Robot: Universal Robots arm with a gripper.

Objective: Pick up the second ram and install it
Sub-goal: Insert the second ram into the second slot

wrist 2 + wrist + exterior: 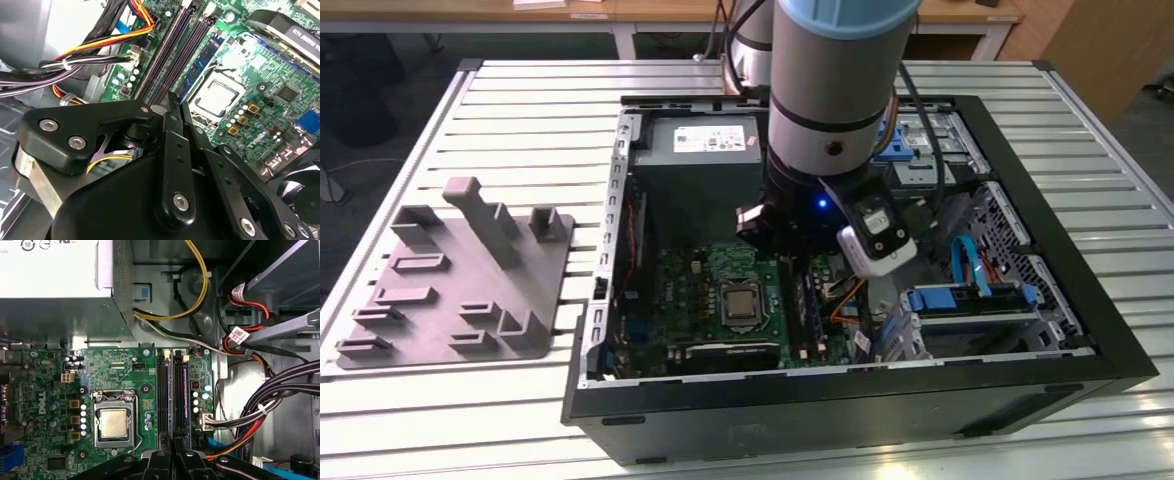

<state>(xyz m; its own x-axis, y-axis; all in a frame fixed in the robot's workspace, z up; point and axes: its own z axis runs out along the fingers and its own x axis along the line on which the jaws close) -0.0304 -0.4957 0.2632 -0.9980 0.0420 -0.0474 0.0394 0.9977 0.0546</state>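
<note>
- The tool [175,100] hung inside the open computer case [1067,300], low over the memory slots [162,400] of the motherboard [55,385]. The slots ran along the board's edge nearest the cable bundle [270,395], beside the processor socket [114,421].
- I could not tell whether the tool was gripping, closed empty or slightly parted.
- A ram stick [181,400] with blue labels stood on edge in those slots, just ahead of the tool's tip. I could not tell whether it was the second ram or its neighbour.
- Handling, as a judgement: light, stiff and thin, but fragile. It would be best taken by its long flat faces near mid-length, clear of chips and contacts, and kept square to the slot.
- The grey slotted plate [454,280] lay on the worktop [520,100] beside the case, toward the exterior view's left.
</note>
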